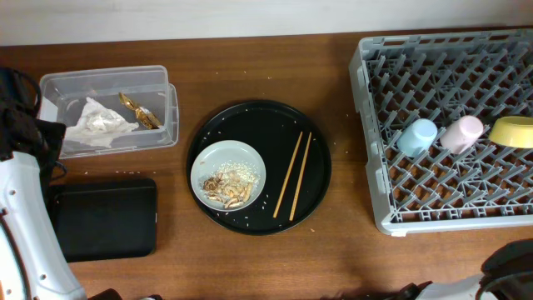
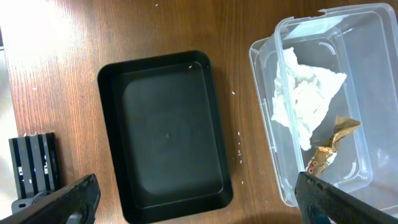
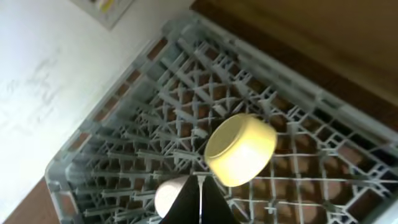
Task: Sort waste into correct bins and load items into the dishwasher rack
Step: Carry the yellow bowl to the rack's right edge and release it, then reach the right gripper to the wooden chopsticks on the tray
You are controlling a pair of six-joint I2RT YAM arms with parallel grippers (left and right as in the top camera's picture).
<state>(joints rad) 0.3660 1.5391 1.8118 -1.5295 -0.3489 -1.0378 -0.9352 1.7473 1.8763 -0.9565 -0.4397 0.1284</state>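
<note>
Counting one large grey pegged plastic rack (image 1: 366,125) at the counter's right edge, I find three pieces in it: one small light-blue cup (image 1: 417,137), one small pink cup (image 1: 462,132) and one small yellow bowl (image 1: 512,132). Two wooden chopsticks (image 1: 293,175) and one pale grey-green round plate (image 1: 229,157) of rice scraps (image 1: 229,187) lie mid-counter. One crumpled white napkin (image 1: 98,123) and one gold-brown wrapper (image 1: 140,111) sit in the clear plastic box (image 1: 171,117) at the far left corner. My left gripper (image 2: 196,190) is spread wide and my right gripper (image 3: 200,202) is pinched closed on nothing.

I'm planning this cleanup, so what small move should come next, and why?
Probably swing the left pincer, open above the shallow black tray, toward the plate. Food scraps sit on it and that tray holds nothing, while the napkin and wrapper already lie in the clear box.
</note>
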